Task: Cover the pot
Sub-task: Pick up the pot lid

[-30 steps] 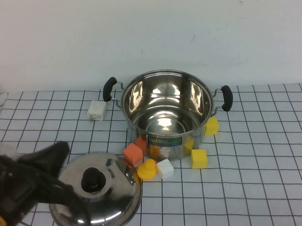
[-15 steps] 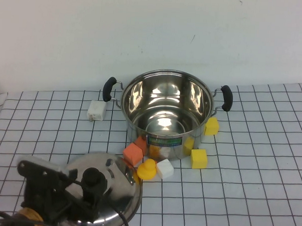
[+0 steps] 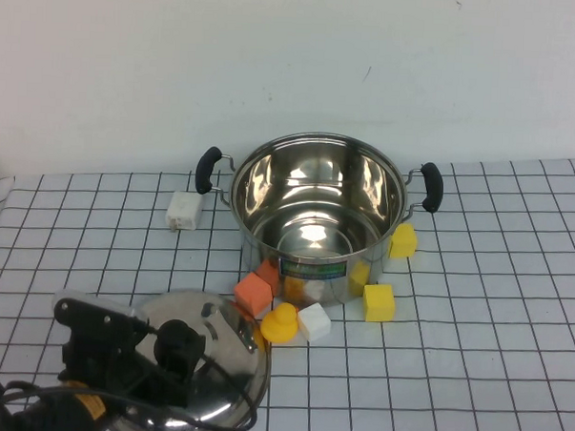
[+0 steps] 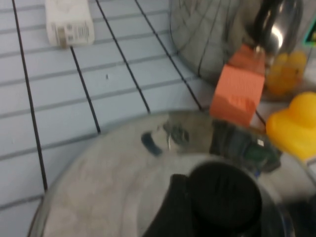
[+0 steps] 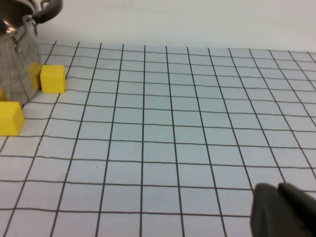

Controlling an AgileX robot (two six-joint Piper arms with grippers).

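Observation:
The shiny steel pot (image 3: 312,202) with two black side handles stands uncovered at the middle of the table. It also shows in the left wrist view (image 4: 212,39) and the right wrist view (image 5: 12,64). The domed steel lid (image 3: 225,370) lies flat on the table near the front left, its black knob (image 3: 180,343) upright. My left gripper (image 3: 169,361) is low over the lid, open, with a finger on each side of the knob (image 4: 224,197). The lid (image 4: 108,182) fills the lower half of the left wrist view. My right gripper (image 5: 284,212) is shut and empty above bare table, to the right of the pot.
An orange block (image 3: 254,292), a yellow duck (image 3: 281,322) and a white block (image 3: 313,321) lie against the pot's front, between it and the lid, and yellow blocks lie by the pot's right side. A small white box (image 3: 184,210) sits left of the pot. A wall stands behind.
My left arm has moved right and forward from the lid's left edge over the lid. Its fingers now stand around the knob. Pot and lid have not moved.

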